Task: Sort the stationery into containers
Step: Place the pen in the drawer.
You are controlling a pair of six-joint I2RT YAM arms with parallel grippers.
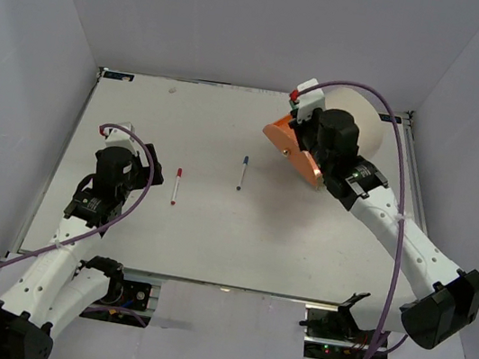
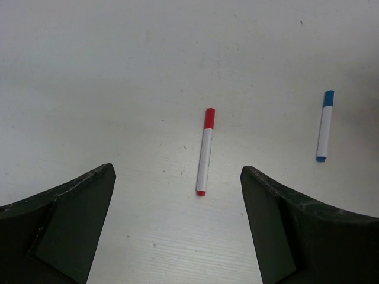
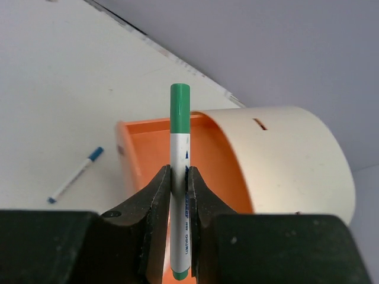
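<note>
The left gripper [image 2: 177, 171] hovers with its fingers spread above a loose red pen [image 2: 205, 151]. A blue pen [image 2: 324, 125] lies further right. The right gripper [image 3: 179, 177] pinches a green pen [image 3: 180, 118] upright at the open orange drawer [image 3: 148, 148] of the cream organiser [image 3: 290, 154]. The organiser's other drawers are hidden.

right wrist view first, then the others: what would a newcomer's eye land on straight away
The green-capped marker stands out first, pinched upright in the right gripper just in front of the pulled-out orange drawer of the cream organiser, at the far right of the table. Next come the red-capped marker and blue-capped marker, lying apart on the table ahead of the wide-open left gripper.
</note>
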